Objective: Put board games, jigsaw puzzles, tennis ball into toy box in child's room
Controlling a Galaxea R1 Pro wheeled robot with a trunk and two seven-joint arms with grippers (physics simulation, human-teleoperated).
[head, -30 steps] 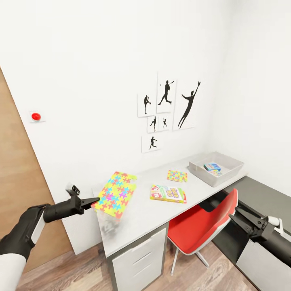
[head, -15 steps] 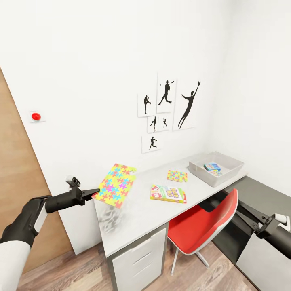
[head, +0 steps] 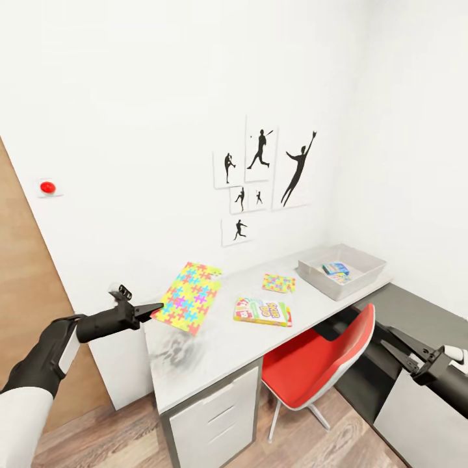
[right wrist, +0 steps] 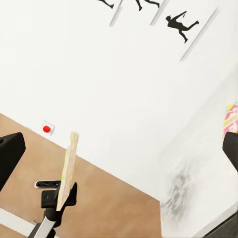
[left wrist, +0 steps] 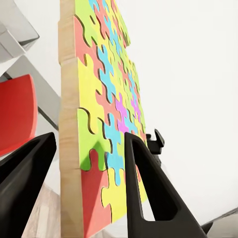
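My left gripper (head: pixel 155 310) is shut on the edge of a large multicoloured jigsaw puzzle (head: pixel 188 296), holding it tilted above the left end of the white desk (head: pixel 214 351). In the left wrist view the puzzle board (left wrist: pixel 99 114) stands between the two black fingers (left wrist: pixel 148 193). On the desk lie a small jigsaw puzzle (head: pixel 278 283) and a board game box (head: pixel 262 311). The grey toy box (head: pixel 364 276) sits at the desk's right end with small boxes (head: pixel 337 268) inside. My right gripper (head: pixel 385 337) hangs open and empty, low beside the chair.
A red chair (head: pixel 312 364) stands tucked at the desk, between my right arm and the drawers (head: pixel 208 416). Silhouette posters (head: pixel 260 175) hang on the white wall. A wooden door (head: pixel 26 312) and a red button (head: pixel 47 187) are at the left.
The left gripper has lifted the large puzzle higher off the desk and tilted it more. My right arm has barely moved. The camera has shifted slightly.
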